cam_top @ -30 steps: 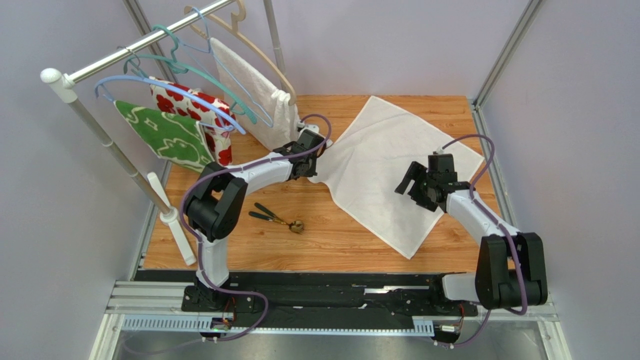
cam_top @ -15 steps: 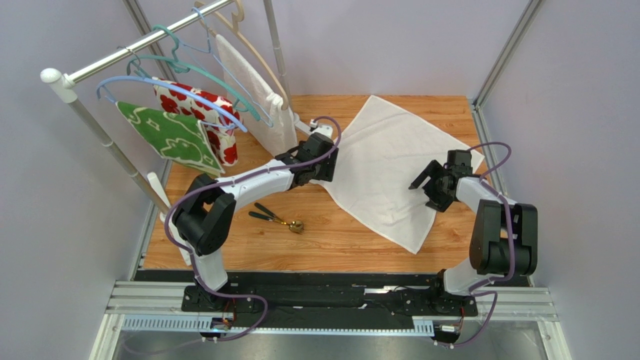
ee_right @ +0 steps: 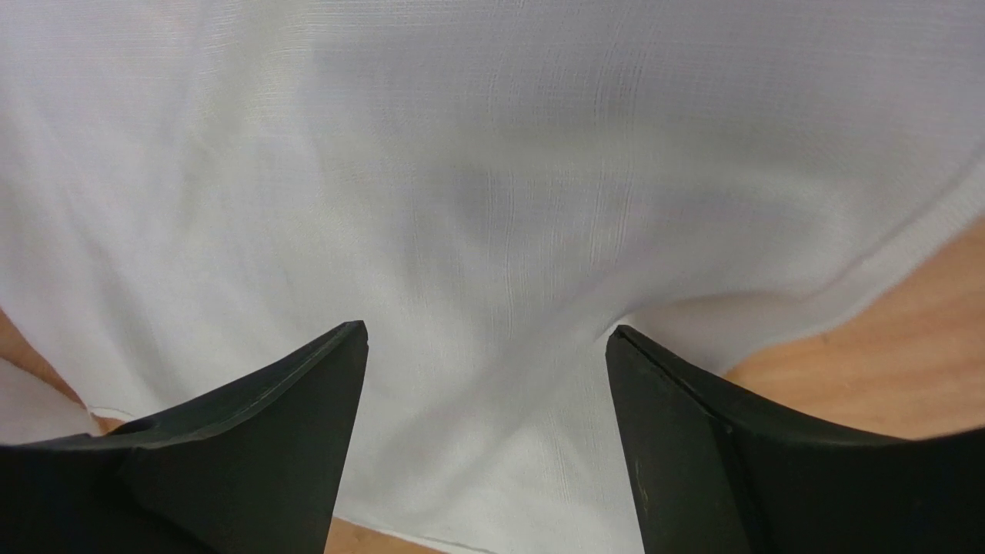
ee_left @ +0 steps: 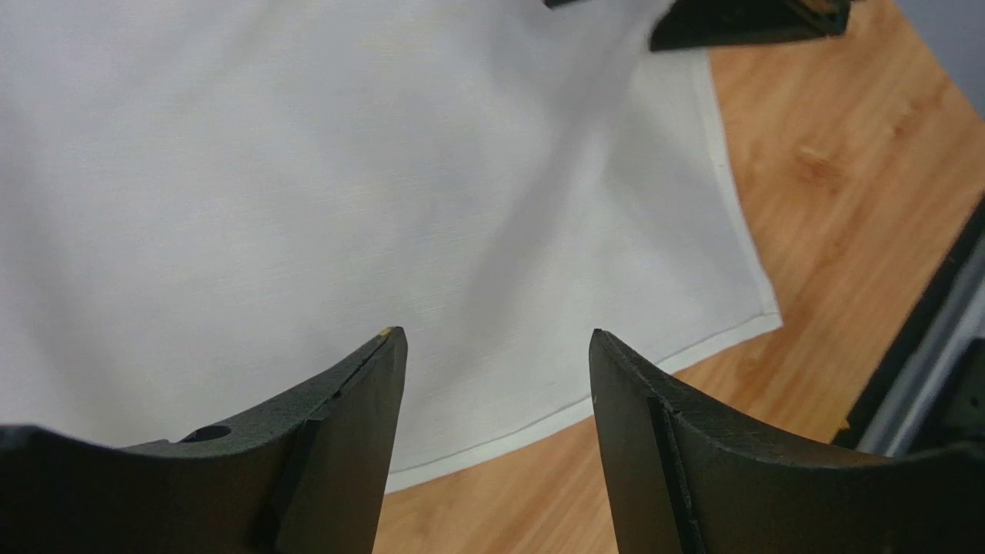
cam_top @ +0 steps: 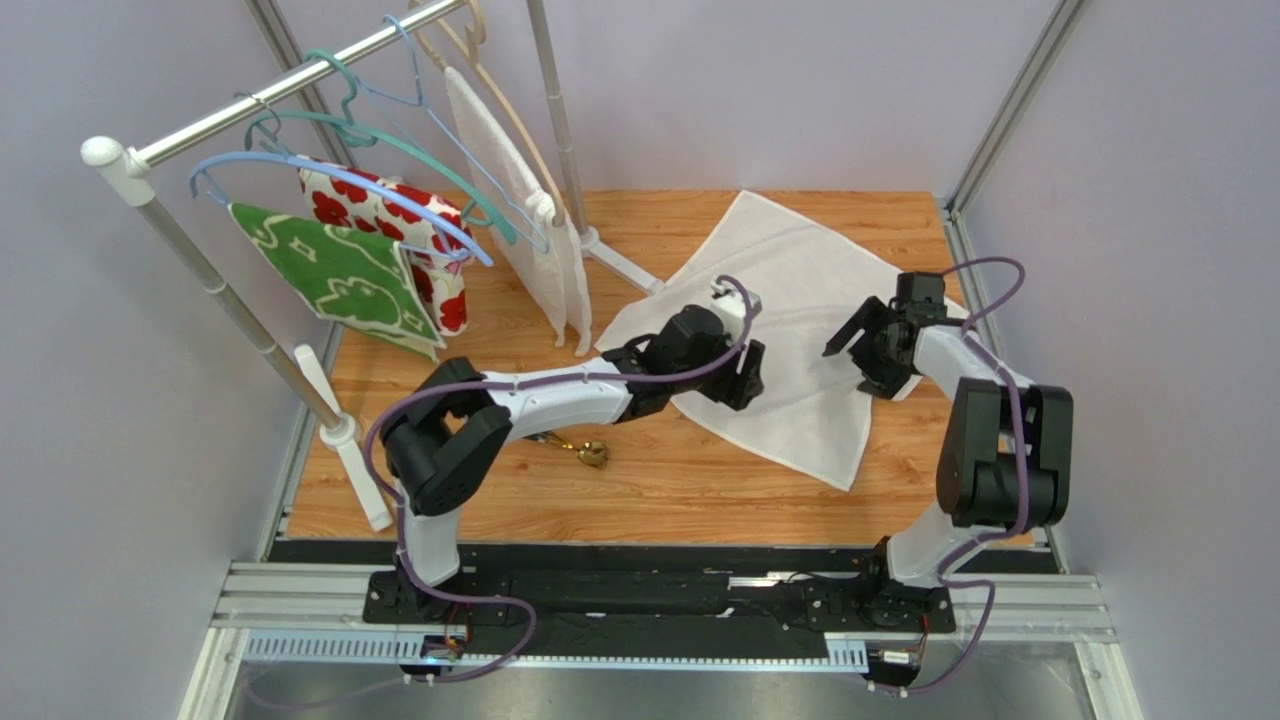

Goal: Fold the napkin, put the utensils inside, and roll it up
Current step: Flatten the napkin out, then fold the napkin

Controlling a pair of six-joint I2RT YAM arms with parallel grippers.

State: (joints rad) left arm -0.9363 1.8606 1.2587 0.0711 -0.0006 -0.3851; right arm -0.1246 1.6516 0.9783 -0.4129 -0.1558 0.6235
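Left gripper [ee_left: 497,341]: fingers spread, nothing between them, poised above the napkin [cam_top: 796,285] near its lower edge. Right gripper [ee_right: 486,335]: fingers likewise spread and empty, over the napkin's right side, close to its hem. The napkin lies opened out, unfolded and slightly rumpled, on the right half of the wooden table [cam_top: 676,488]. The utensils [cam_top: 594,452] lie on bare wood left of the napkin, partly hidden beneath the left arm.
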